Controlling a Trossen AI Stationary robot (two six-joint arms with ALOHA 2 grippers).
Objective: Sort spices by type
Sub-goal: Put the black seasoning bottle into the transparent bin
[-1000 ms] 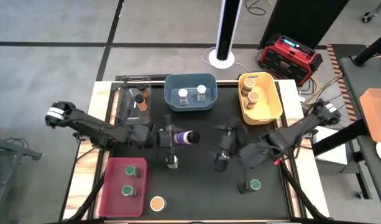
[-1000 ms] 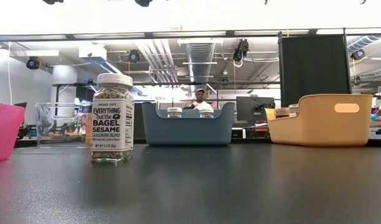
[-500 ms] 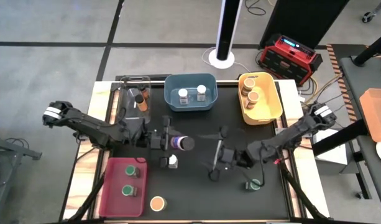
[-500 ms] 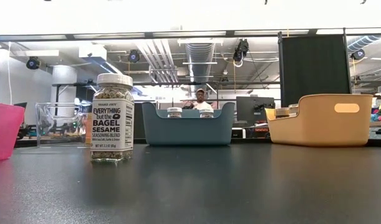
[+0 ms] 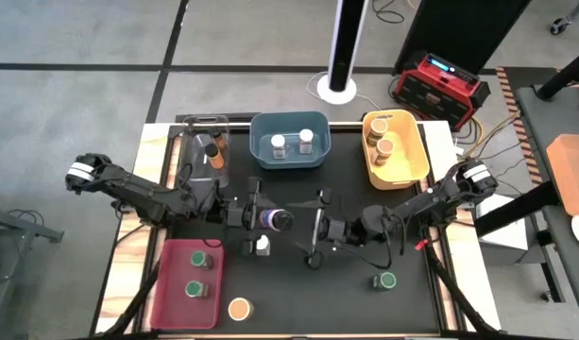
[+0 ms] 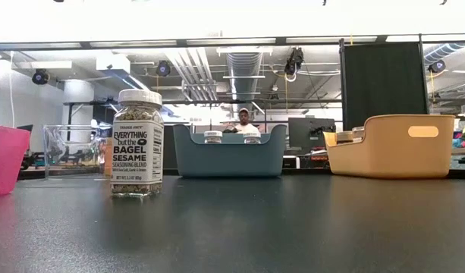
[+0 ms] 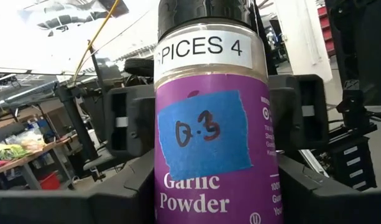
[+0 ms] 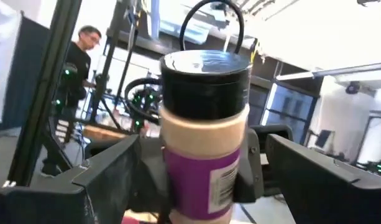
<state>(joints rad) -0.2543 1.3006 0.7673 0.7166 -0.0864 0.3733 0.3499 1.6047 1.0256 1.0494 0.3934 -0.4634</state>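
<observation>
Two grippers meet over the middle of the black table, and between them is one jar. Farthest left, the red bin has two green-lidded jars inside, with an orange-lidded jar standing on the table just beside its near corner; the clear bin behind it holds two dark-lidded jars. Next comes the left gripper, its fingers closed on the garlic powder jar, which it holds lifted on its side, dark lid pointing toward the other arm; a white-lidded bagel seasoning jar stands on the table just in front of it. The blue bin at the back holds two white-lidded jars. Right of the held jar, the right gripper has its jaws spread wide, still short of the lid end, so this looks like a handover. Further right are the yellow bin with brown-lidded jars and a lone green-lidded jar on the table. The garlic powder jar is probably light, rigid plastic with a smooth label, so it could twist or slip under a weak pinch. I would take it across the straight body just below the lid, not on the lid itself, and squeeze firmly before the left gripper lets go.
</observation>
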